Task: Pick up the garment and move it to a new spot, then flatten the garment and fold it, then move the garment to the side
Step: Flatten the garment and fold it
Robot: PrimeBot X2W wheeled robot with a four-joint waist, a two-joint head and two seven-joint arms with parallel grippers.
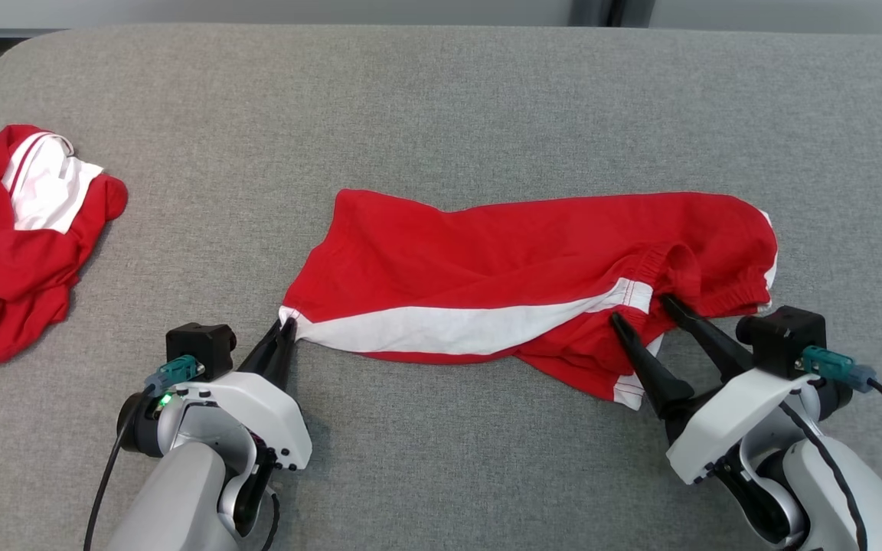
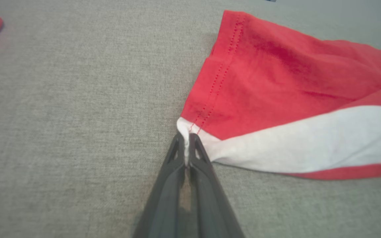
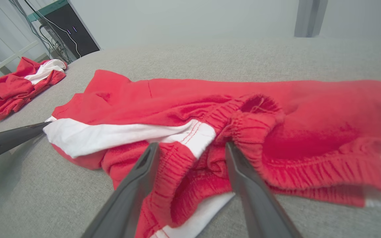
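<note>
Here the garment (image 1: 533,260), red shorts with a white side stripe, lies stretched across the middle of the grey worktop (image 1: 441,99). Its hem end is toward the robot's left and its elastic waistband toward the right. The left gripper (image 1: 285,327) is pinched tight on the white corner of the hem (in the left wrist view a thin fold of white cloth shows squeezed between the two dark fingers), low against the worktop. The right gripper (image 1: 640,308) stands with its fingers spread wide at the waistband end. One tip is by the end of the white stripe and the other at the gathered red elastic, straddling bunched cloth without closing on it. A second red-and-white garment (image 1: 20,245) lies crumpled at the worktop's left edge, well apart.
</note>
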